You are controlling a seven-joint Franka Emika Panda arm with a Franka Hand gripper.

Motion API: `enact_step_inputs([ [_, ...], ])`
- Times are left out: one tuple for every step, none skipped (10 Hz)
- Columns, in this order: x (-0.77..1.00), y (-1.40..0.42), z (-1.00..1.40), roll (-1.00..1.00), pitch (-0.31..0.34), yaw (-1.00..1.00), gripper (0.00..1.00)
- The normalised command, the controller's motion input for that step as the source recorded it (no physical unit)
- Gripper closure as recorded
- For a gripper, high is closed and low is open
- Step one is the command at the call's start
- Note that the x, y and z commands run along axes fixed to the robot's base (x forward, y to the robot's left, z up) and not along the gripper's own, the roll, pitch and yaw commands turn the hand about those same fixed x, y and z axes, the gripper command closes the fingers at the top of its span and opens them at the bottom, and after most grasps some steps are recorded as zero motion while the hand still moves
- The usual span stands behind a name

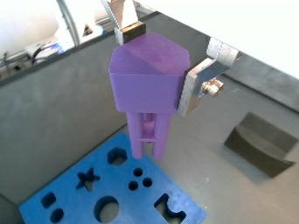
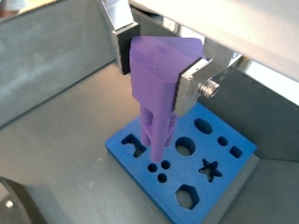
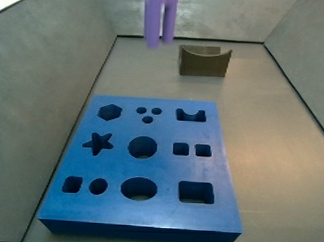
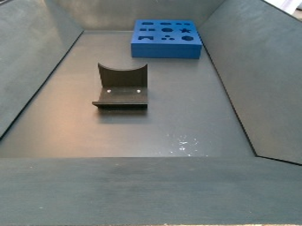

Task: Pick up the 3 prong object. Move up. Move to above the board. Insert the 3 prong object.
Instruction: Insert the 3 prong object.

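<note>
My gripper (image 1: 163,59) is shut on the 3 prong object (image 1: 149,74), a purple peg with a rounded-triangular top. The silver fingers (image 2: 193,83) clamp its head from both sides, also in the other wrist view (image 2: 158,74). The prongs point down, held well above the blue board (image 1: 111,188), over its part near the three small dots (image 2: 160,164). In a side view only the peg's lower part (image 3: 161,18) shows, hanging above the board's far end (image 3: 122,207); the gripper is out of frame there. The other side view shows the board (image 4: 165,48) but not the peg or the gripper.
The dark fixture (image 3: 203,60) stands on the grey floor beyond the board, and shows in a wrist view (image 1: 263,144) and a side view (image 4: 122,86). Sloping grey walls (image 3: 47,49) enclose the floor on all sides.
</note>
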Motion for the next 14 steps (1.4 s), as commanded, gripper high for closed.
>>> enact_step_inputs([
  [-0.01, 0.00, -0.68, 0.00, 0.000, 0.73, 1.00],
  [-0.01, 0.00, -0.73, 0.00, 0.000, 0.80, 1.00],
  [-0.05, -0.03, -0.65, 0.10, 0.000, 0.80, 1.00],
  [-0.07, -0.09, -0.55, 0.16, 0.000, 0.74, 1.00],
  [0.00, -0.19, -0.33, 0.30, -0.024, 0.48, 1.00],
  [0.00, -0.24, -0.33, 0.26, 0.000, 0.22, 1.00],
  [-0.01, -0.23, -0.39, 0.17, -0.007, 0.21, 1.00],
  [0.00, -0.19, -0.03, 0.32, 0.016, 0.00, 1.00],
  [0.02, 0.00, -0.18, 0.17, 0.004, 0.00, 1.00],
  [0.11, 0.00, -0.26, 0.11, 0.000, 0.00, 1.00],
  [0.00, 0.00, -0.27, 0.00, -0.013, -0.04, 1.00],
  [-0.04, 0.00, -0.40, 0.00, -0.020, 0.00, 1.00],
  [-0.02, 0.00, -0.51, -0.10, 0.000, 0.00, 1.00],
  [0.00, 0.00, -0.39, -0.11, 0.000, 0.00, 1.00],
])
